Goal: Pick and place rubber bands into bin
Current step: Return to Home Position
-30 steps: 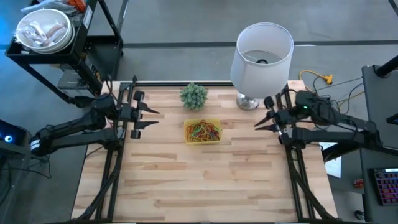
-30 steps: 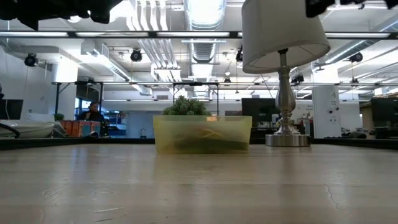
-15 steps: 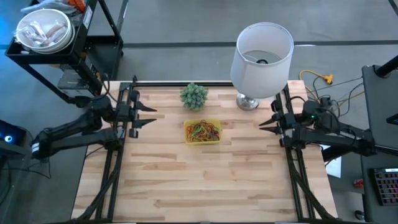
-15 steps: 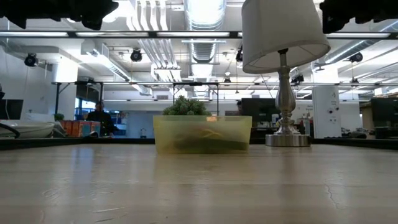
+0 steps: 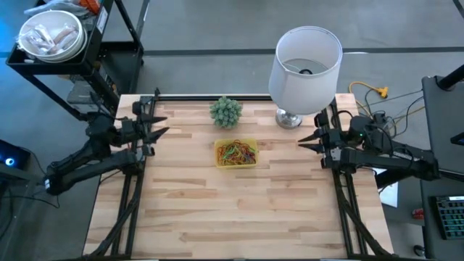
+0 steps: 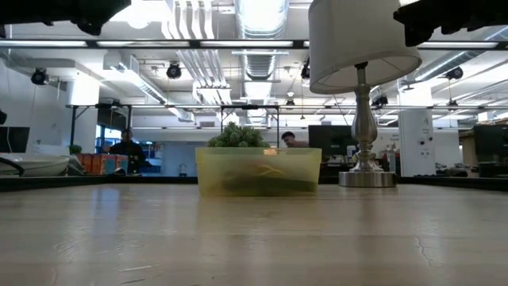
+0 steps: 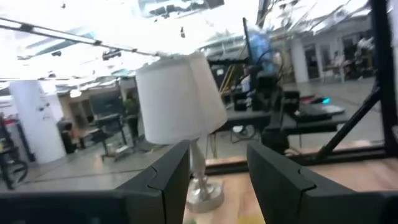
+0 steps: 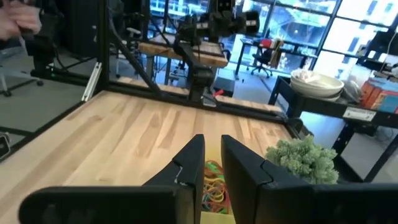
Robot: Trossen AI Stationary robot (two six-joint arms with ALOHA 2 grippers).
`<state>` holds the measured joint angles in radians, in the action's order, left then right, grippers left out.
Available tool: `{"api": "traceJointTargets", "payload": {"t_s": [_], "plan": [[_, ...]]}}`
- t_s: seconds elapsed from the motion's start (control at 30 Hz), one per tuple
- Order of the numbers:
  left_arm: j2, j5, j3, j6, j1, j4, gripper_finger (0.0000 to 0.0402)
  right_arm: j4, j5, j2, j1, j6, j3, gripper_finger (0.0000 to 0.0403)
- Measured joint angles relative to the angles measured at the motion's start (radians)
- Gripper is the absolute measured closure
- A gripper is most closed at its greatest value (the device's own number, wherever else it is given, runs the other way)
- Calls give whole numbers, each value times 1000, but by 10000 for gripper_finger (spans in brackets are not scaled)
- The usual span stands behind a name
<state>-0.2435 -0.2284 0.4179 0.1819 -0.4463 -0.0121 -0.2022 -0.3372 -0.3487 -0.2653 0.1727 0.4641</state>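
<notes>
Your rubber bands (image 5: 237, 152) lie heaped inside the yellow bin (image 5: 236, 167), in the middle of the frame just below the little plant (image 5: 226, 112). The left gripper (image 5: 166, 125) at middle left is part open and the right gripper (image 5: 306, 141) at middle right is nearly shut, and both hold nothing. Watch the right one: it is near the lamp (image 5: 306, 61), and a wide swing could knock it over.

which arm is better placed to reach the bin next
Right, probably. In the high view the right gripper hangs nearer the bin than the left gripper, and its wrist view looks straight at the bands. The left wrist view faces the lamp instead.
</notes>
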Motion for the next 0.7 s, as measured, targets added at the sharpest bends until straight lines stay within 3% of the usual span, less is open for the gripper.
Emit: {"api": "traceJointTargets", "payload": {"t_s": [0.1,0.27,0.53,0.7], "plan": [[34,-54,3,-25,-32,-2,257,-3,0,-9,0,12,-2,355],[114,-48,0,-63,-62,1,257,-5,-1,-5,0,14,-2,355],[158,46,-27,-126,-72,19,257,-8,-1,2,-1,17,-2,355],[106,51,-157,-162,-72,-163,257,-3,-1,2,-2,22,-1,355]]}}
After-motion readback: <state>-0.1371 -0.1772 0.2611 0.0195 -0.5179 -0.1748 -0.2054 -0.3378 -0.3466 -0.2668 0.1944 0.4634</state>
